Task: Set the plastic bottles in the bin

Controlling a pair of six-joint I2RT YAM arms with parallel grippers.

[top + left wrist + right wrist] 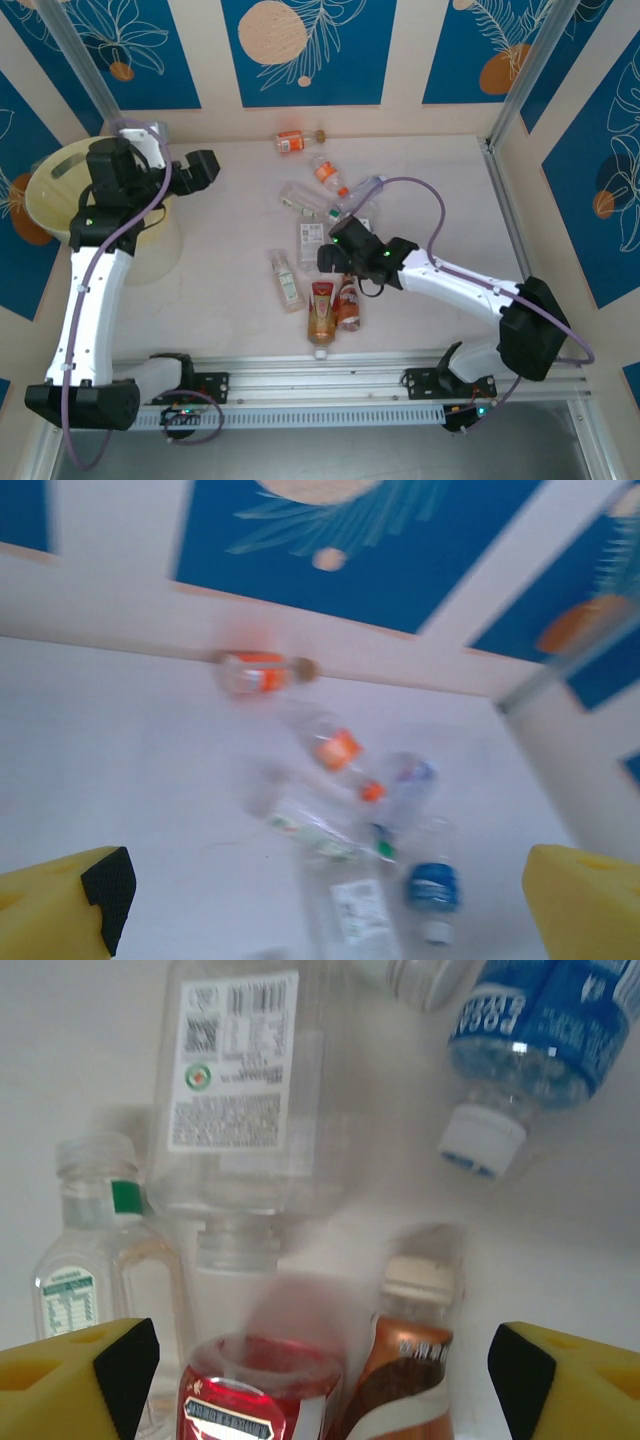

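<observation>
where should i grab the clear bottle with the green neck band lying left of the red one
I'd take it around the middle of its body, coming straight down from above and closing across its width. The green-banded bottle lies flat with bare table along both long sides, apart from the red-labelled bottle.

Left arm: raised steeply, wrist bent to the right.
Left gripper: jaws spread wide.
Right arm: stretched low, reaching leftward.
Right gripper: jaws spread wide, pointing down.
</observation>
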